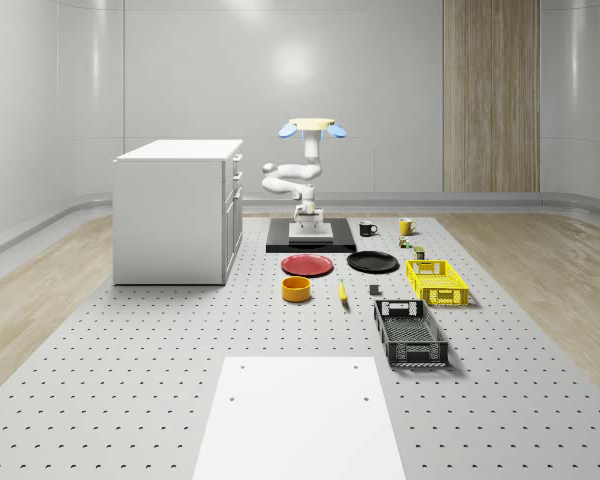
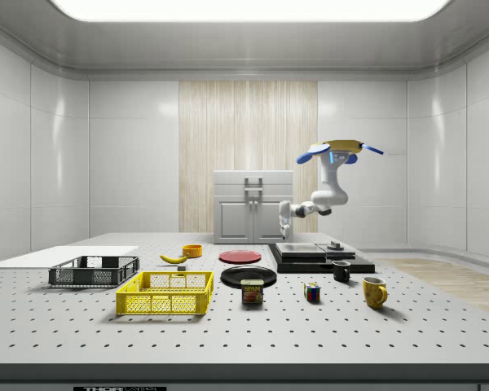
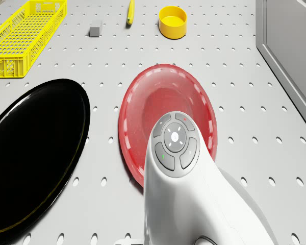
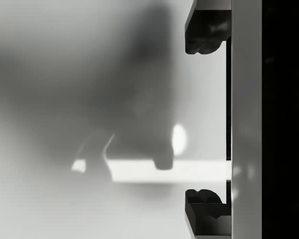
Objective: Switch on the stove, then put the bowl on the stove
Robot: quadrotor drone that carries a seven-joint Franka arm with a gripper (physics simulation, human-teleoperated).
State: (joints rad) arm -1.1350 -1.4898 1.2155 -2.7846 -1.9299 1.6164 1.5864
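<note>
**Low over the stove, bowl waiting up the table**

Whole-scene view: my drone [image 1: 311,127] hovers over the stove [image 1: 311,236], a flat black slab with a pale steel plate, at the table's far middle. My gripper [image 1: 307,217] hangs just above that plate. The bowl [image 1: 297,289], a squat yellow-orange cylinder, sits nearer the front, just in front of the glossy red plate [image 1: 308,265].

Side view: my arm folds down toward the stove's left edge. The switch knob [image 2: 336,245] sits at the opposite end; I judge a careless reach could miss it.

Drone view: the matte perforated table [image 3: 234,61], smooth red plate and shiny black plate [image 3: 30,153] lie below.

Wrist view: my dark, ridged fingertips [image 4: 204,37] stand wide apart, holding nothing, close over reflective steel. Any drift could scrape it.
</note>
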